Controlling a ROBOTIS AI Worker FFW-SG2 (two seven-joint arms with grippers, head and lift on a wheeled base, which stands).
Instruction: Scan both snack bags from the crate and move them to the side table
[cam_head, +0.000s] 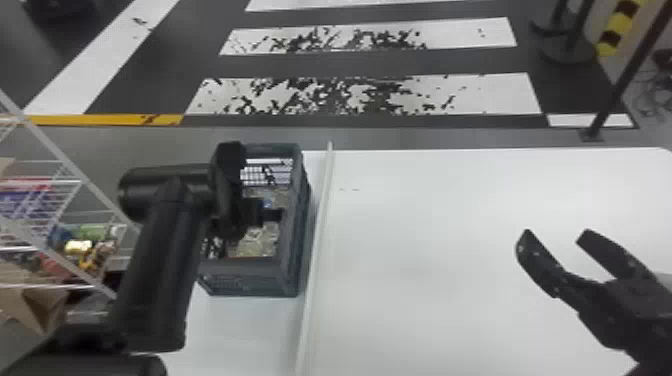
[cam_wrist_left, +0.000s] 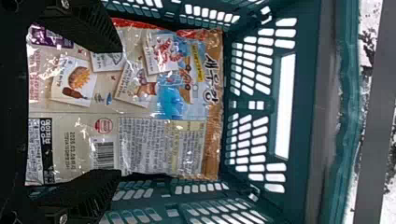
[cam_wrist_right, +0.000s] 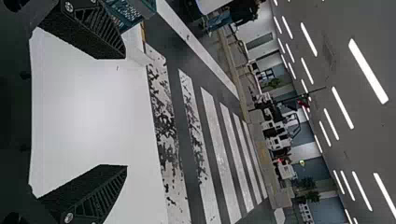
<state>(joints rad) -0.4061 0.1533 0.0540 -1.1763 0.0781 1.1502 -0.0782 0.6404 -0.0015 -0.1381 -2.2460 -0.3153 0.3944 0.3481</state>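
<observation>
In the head view my left gripper (cam_head: 267, 214) reaches down into the dark crate (cam_head: 291, 235), over a snack bag (cam_head: 255, 243). The left wrist view has the left gripper (cam_wrist_left: 119, 112) open, its two fingers apart above the bag (cam_wrist_left: 144, 144), which lies with its printed back and barcode facing the camera inside the green crate (cam_wrist_left: 303, 107). Whether a second bag lies beneath is hidden. My right gripper (cam_head: 555, 235) stands open over the white table's right part; in the right wrist view the right gripper (cam_wrist_right: 126, 112) has nothing between its fingers.
A white table (cam_head: 425, 280) extends right of the crate, with a raised pale strip (cam_head: 320, 240) along the crate's right side. At the left stands a wire rack (cam_head: 65, 200) with colourful packages. A dark post (cam_head: 620, 75) rises beyond the table at the right.
</observation>
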